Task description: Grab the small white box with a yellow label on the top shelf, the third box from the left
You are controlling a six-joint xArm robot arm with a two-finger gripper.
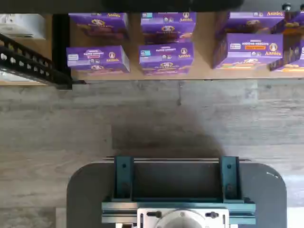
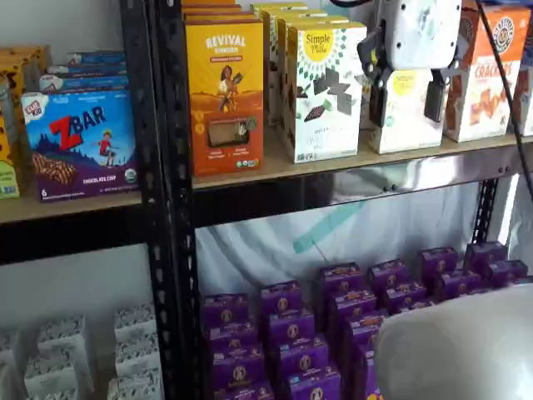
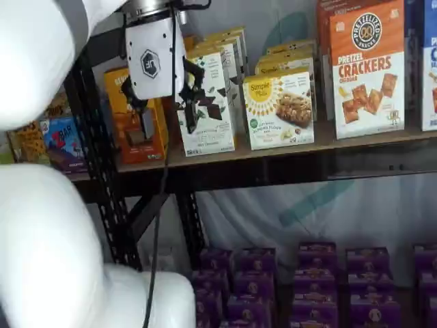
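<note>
The small white box (image 2: 405, 125) with a round yellow logo stands on the top shelf (image 2: 333, 167), between a tall white carton and an orange cracker box. It also shows in a shelf view (image 3: 280, 109), on the tan board (image 3: 321, 145). My gripper (image 2: 406, 102) hangs in front of this box with its white body above. Its two black fingers stand apart, and the box shows in the gap between them. The gripper is open and holds nothing. In a shelf view my gripper (image 3: 162, 106) appears to the left of the box. The wrist view does not show the box.
A tall white carton with dark cookie shapes (image 2: 325, 92) and an orange-yellow Revival box (image 2: 225, 92) stand left of the target. An orange cracker box (image 3: 365, 68) stands to its right. A blue ZBar box (image 2: 79, 142) sits on the upper board. Purple boxes (image 1: 166, 57) lie below. A black upright (image 2: 162, 167) divides the shelves.
</note>
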